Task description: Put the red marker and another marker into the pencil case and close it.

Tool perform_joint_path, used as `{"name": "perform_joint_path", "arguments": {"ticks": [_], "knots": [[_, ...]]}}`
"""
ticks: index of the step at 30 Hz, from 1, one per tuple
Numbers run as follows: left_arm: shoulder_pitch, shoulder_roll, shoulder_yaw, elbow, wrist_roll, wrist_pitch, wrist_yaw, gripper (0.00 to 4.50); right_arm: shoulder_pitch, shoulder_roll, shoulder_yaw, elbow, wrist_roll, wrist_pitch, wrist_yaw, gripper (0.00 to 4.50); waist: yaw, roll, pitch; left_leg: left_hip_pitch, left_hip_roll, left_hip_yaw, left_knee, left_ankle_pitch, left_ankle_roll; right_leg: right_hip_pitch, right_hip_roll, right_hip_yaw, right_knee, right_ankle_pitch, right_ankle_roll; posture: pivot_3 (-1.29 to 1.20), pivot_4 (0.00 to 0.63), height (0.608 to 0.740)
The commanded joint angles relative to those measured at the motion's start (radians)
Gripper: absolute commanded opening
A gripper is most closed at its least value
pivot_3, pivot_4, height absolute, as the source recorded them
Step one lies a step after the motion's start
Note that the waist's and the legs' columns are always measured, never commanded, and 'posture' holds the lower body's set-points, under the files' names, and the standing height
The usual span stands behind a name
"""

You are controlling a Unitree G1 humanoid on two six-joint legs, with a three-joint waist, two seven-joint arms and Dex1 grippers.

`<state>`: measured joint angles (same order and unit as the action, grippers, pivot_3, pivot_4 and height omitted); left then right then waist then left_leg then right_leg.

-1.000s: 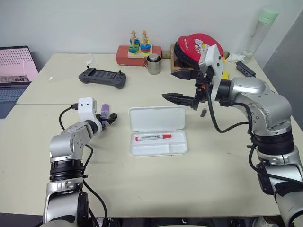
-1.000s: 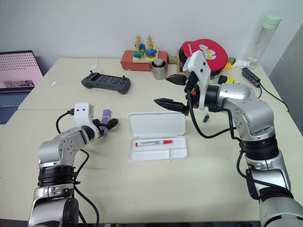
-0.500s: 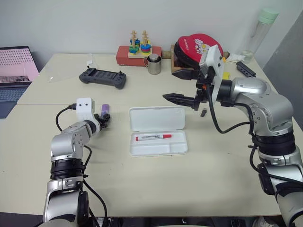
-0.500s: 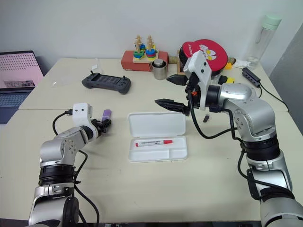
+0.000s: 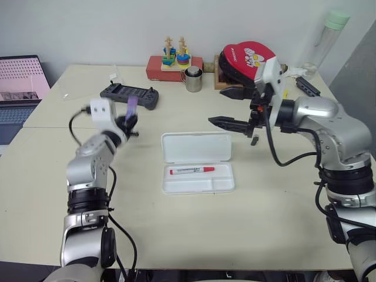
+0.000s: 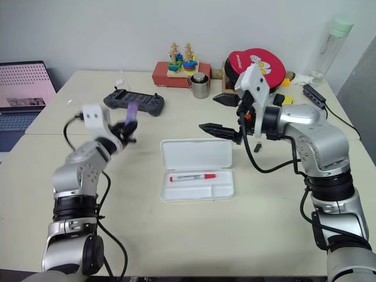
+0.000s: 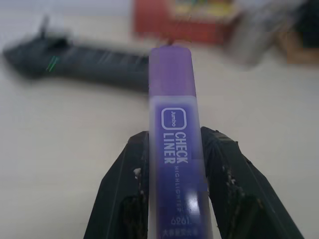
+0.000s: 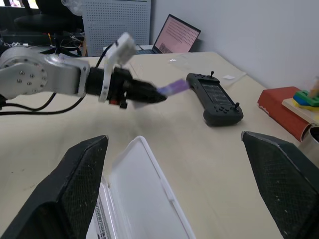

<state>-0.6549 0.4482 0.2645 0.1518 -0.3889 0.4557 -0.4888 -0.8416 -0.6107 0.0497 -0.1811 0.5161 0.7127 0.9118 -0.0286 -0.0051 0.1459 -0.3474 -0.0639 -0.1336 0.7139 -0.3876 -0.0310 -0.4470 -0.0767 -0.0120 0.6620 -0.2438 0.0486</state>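
**Operator A:** Checking the left gripper (image 7: 172, 164) first: what does it hold, and where does the case lie from it?

**Operator B:** Its two fingers are clamped on the flat sides of the purple marker (image 7: 173, 129), low on the barrel. The marker is clear of the counter (image 5: 194, 229) and its free end points up and away, toward the controller (image 5: 128, 96). The case (image 5: 197, 162) lies to the robot's right of that gripper and nearer the robot, well apart from it.

**Operator A:** State of the case?

**Operator B:** It lies open and flat, with the lid on the far side and the tray on the near side. The red marker (image 5: 192, 170) already lies in the tray's far compartment. Its long axis runs left to right, parallel to the case's long side. The near compartment looks empty.

**Operator A:** And the right gripper (image 5: 234, 108)?

**Operator B:** Its jaws stand wide and hold nothing. It hovers just beyond the lid's far right corner, pointing toward the robot's left.

**Operator A:** What does the coming move turn on?

**Operator B:** Probably axis alignment. The purple marker stands roughly crosswise to the tray, so the left wrist likely needs to turn it parallel to the red marker while carrying it rightward. The right gripper is the nearer one to the lid for closing.
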Motion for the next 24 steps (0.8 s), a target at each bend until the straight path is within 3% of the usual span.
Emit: {"name": "perform_joint_path", "arguments": {"ticks": [1, 5, 10, 17, 24], "knots": [[0.022, 0.118, -0.122, -0.219, -0.142, -0.008, -0.418, 1.21, 0.06, -0.095, -0.079, -0.102, 0.077, 0.024, 0.084, 4.5, -0.003, 0.0, 0.0, 0.0, 0.0, 0.0, -0.001, 0.0, 0.0, 0.0, 0.0, 0.0, -0.001, 0.0, 0.0, 0.0, 0.15, 0.74], [0.087, 0.255, -0.267, -0.32, -0.162, 0.038, -0.676, 1.21, 0.133, -0.156, -0.093, -0.163, 0.1, 0.04, 0.108, 4.5, -0.008, 0.002, 0.0, 0.001, 0.0, 0.001, -0.002, 0.0, 0.0, 0.0, 0.0, 0.001, -0.001, 0.0, 0.0, 0.0, 0.15, 0.74], [0.151, 0.367, -0.421, -0.343, -0.061, -0.024, -0.834, 1.21, 0.216, -0.203, -0.082, -0.261, 0.13, 0.078, 0.103, 4.5, -0.005, 0.004, 0.001, 0.002, 0.002, 0.002, -0.001, 0.0, 0.0, 0.0, 0.002, 0.001, 0.0, 0.0, 0.0, 0.0, 0.15, 0.74], [0.171, 0.411, -0.51, -0.279, 0.087, -0.116, -0.871, 1.21, 0.299, -0.222, -0.037, -0.376, 0.157, 0.12, 0.089, 4.5, 0.0, 0.003, 0.001, 0.002, 0.002, 0.001, -0.001, 0.0, 0.0, 0.001, 0.002, 0.001, 0.0, 0.0, 0.0, 0.0, 0.15, 0.74], [0.177, 0.386, -0.521, -0.254, 0.145, -0.117, -0.833, 1.21, 0.317, -0.237, -0.004, -0.385, 0.136, 0.115, 0.086, 4.5, 0.001, 0.003, 0.001, 0.002, 0.002, 0.001, -0.001, 0.0, 0.0, 0.001, 0.003, 0.0, -0.001, 0.0, 0.0, 0.0, 0.15, 0.74]]}}
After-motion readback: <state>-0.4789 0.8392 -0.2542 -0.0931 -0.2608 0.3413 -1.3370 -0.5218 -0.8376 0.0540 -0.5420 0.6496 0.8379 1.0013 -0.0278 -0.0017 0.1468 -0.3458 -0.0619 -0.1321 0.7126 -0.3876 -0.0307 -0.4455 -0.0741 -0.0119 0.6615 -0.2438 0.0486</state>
